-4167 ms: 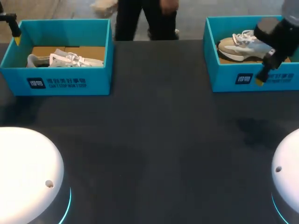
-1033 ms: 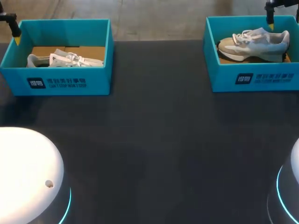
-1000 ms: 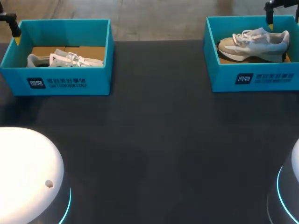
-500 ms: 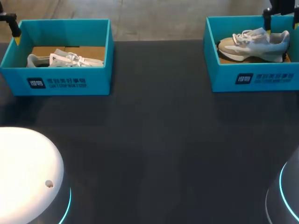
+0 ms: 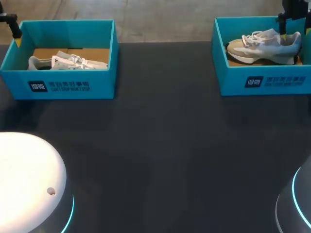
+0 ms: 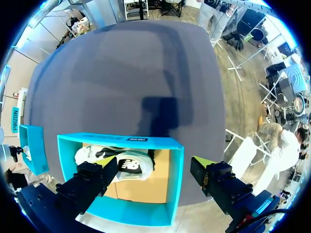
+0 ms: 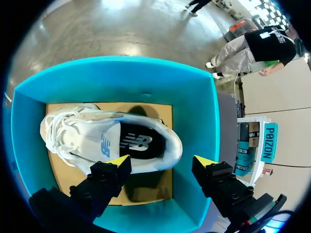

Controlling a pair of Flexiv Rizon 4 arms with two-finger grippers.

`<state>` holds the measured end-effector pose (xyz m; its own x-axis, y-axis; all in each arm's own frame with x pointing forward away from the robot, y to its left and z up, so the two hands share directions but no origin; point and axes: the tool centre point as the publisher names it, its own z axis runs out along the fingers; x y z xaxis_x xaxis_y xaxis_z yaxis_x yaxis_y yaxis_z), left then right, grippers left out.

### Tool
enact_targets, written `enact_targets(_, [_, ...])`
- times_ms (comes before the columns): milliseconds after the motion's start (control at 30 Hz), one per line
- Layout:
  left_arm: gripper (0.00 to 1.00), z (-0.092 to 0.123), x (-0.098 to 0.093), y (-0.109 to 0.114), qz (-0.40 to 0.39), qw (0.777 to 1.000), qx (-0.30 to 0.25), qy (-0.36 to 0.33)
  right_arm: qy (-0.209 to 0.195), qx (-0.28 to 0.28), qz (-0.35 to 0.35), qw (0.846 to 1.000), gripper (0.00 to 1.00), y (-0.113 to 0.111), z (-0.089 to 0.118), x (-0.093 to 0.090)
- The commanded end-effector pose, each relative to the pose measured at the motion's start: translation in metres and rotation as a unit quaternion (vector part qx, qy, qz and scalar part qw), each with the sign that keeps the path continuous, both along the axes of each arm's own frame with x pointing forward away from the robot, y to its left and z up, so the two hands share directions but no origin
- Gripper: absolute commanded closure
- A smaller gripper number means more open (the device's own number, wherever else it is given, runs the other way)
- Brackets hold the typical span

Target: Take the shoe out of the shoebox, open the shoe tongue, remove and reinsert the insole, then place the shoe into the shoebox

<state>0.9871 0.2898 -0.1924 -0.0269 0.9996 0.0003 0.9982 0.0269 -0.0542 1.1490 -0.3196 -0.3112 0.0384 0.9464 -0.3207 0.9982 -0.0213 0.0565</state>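
Right wrist view, pale shoe (image 7: 99,141), teal shoebox (image 7: 116,77)

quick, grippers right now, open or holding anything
left gripper: open, holding nothing
right gripper: open, holding nothing, poised over the shoe

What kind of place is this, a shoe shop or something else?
Probably a robot test bench, not a shop: a dark table, a left shoebox and a right shoebox with a shoe inside, and the left gripper and right gripper open near them.
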Motion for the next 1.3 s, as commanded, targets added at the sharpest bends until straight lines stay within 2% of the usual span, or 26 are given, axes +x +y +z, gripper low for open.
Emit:
enact_targets(33, [0.0, 0.0, -0.002, 0.0, 0.0, 1.0, 0.001, -0.002, 0.01, -0.003, -0.002, 1.0, 0.3, -0.002, -0.012, 0.013])
enact_targets(100, [0.0, 0.0, -0.002, 0.0, 0.0, 1.0, 0.001, -0.002, 0.012, -0.005, -0.001, 1.0, 0.41, -0.003, -0.014, 0.015])
enact_targets(300, [0.0, 0.0, -0.002, 0.0, 0.0, 1.0, 0.001, -0.002, 0.017, -0.01, -0.001, 1.0, 0.4, -0.008, -0.02, 0.021])
enact_targets(433, [0.0, 0.0, -0.002, 0.0, 0.0, 1.0, 0.001, -0.002, 0.02, -0.013, -0.004, 1.0, 0.42, -0.012, -0.023, 0.023])
enact_targets(567, [0.0, 0.0, -0.002, 0.0, 0.0, 1.0, 0.001, -0.002, 0.026, -0.013, -0.01, 1.0, 0.38, -0.016, -0.027, 0.024])
enact_targets(700, [0.0, 0.0, -0.002, 0.0, 0.0, 1.0, 0.001, -0.002, 0.035, -0.013, -0.019, 0.999, 0.4, -0.02, -0.033, 0.022])
enact_targets(933, [0.0, 0.0, -0.002, 0.0, 0.0, 1.0, 0.001, -0.002, 0.047, 0.005, -0.028, 0.998, 0.35, -0.026, -0.043, 0.02])
enact_targets(1033, [0.0, 0.0, -0.002, 0.0, 0.0, 1.0, 0.001, -0.002, 0.051, 0.015, -0.032, 0.998, 0.29, -0.028, -0.047, 0.021])
enact_targets(1300, [0.0, 0.0, -0.002, 0.0, 0.0, 1.0, 0.001, -0.002, 0.066, 0.032, -0.04, 0.996, 0.2, -0.033, -0.057, 0.021])
